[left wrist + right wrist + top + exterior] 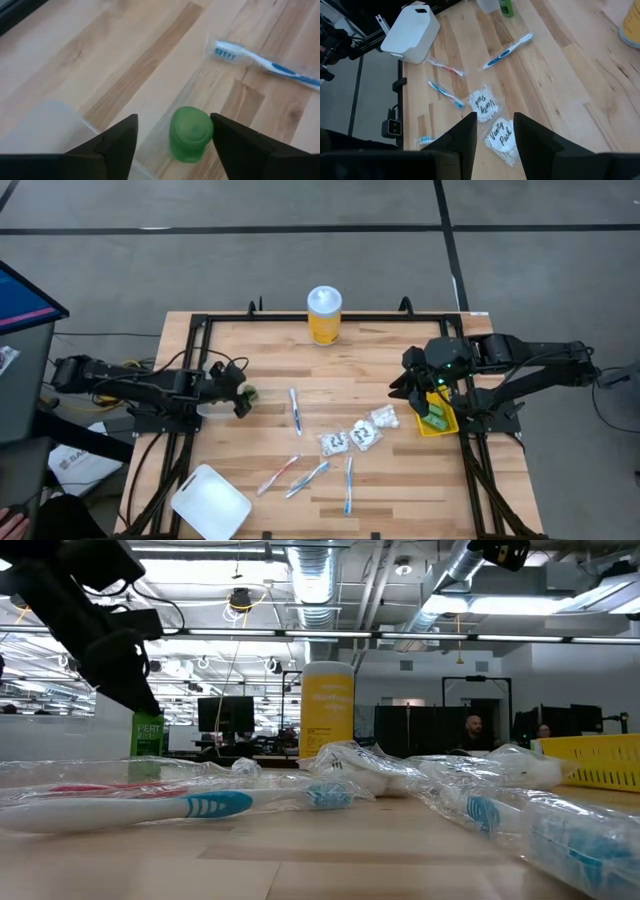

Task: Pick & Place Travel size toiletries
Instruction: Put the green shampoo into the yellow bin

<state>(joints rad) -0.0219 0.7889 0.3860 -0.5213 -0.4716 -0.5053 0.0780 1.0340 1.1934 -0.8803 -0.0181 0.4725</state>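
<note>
A small green bottle [190, 134] stands upright on the table between the open fingers of my left gripper [173, 117], near the table's left side [243, 393]. It also shows in the low view [147, 735]. Several wrapped toothbrushes lie flat on the wood: one blue and white [295, 410], one pink [278, 475], two more blue [349, 483]. Three crinkly white packets [362, 436] lie right of the middle, two of them printed "Vanity Pack" [499, 135]. My right gripper [495, 116] is partly shut and empty, hovering near the right side [412, 385]. My left gripper has one finger on each side of the green bottle's cap [192, 122], coming from above at a slant. One finger [225, 140] lies close against the cap. Whether it touches I cannot tell. The bottle stands on its base on the table.
A yellow basket [437, 420] with green items inside sits at the right edge below my right arm. A tall yellow jar with a white lid [324, 315] stands at the far edge. A white tub [210, 502] sits at the near left corner. A translucent plastic piece [50, 125] lies beside the bottle.
</note>
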